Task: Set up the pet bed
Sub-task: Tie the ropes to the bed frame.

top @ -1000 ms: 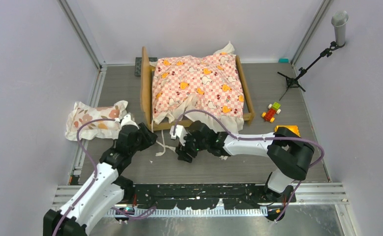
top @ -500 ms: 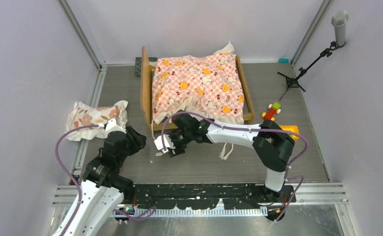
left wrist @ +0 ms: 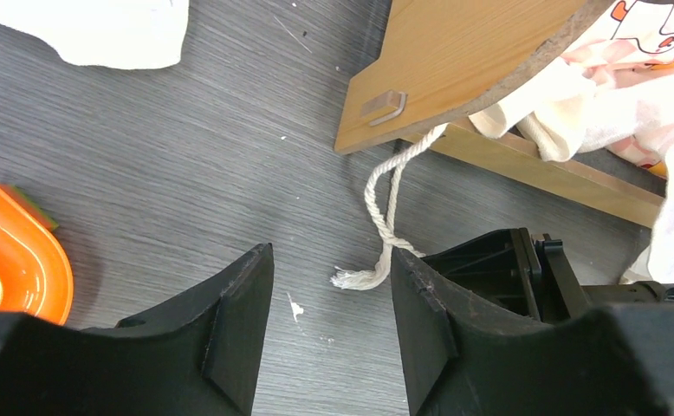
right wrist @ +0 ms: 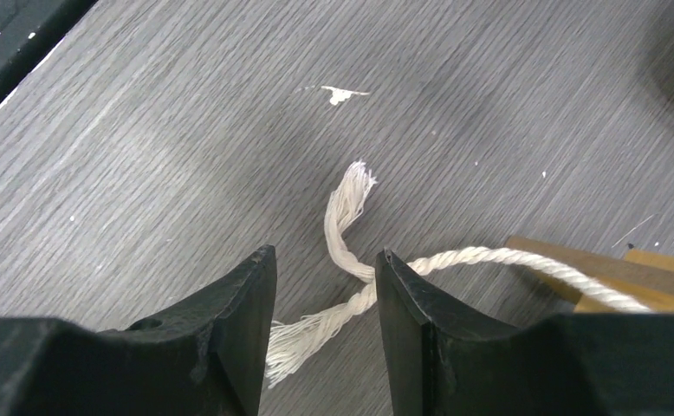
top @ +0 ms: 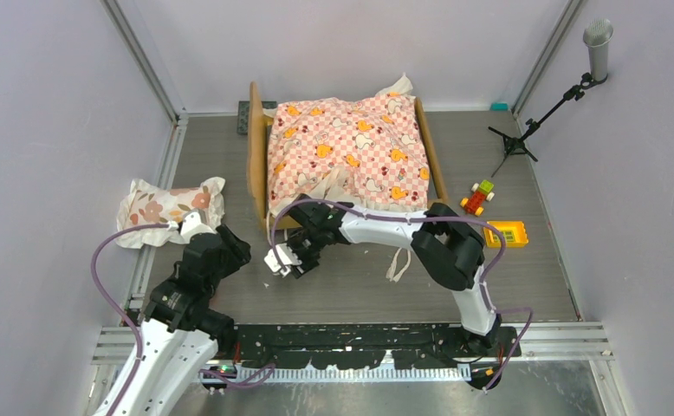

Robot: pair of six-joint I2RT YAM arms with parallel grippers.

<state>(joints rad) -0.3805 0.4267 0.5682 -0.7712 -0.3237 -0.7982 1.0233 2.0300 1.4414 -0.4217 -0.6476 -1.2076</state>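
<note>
Between the parted jaws of the right gripper (right wrist: 325, 260), two white cord (right wrist: 344, 217) strands cross, flat on the table (right wrist: 143, 156). The left gripper (left wrist: 332, 260) is also spread, a frayed end between its jaws and the pet bed (left wrist: 463, 52) corner just ahead. My plan: lower fully, centre the crossing, then close. Thin cord slips easily.

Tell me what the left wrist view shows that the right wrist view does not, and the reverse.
Only the left wrist view: an orange curved piece and the pink-checkered sheet. Only the right wrist view: a black strip in the corner and a second frayed rope end. Both: the white rope, the wood of the pet bed and the grey table.
</note>
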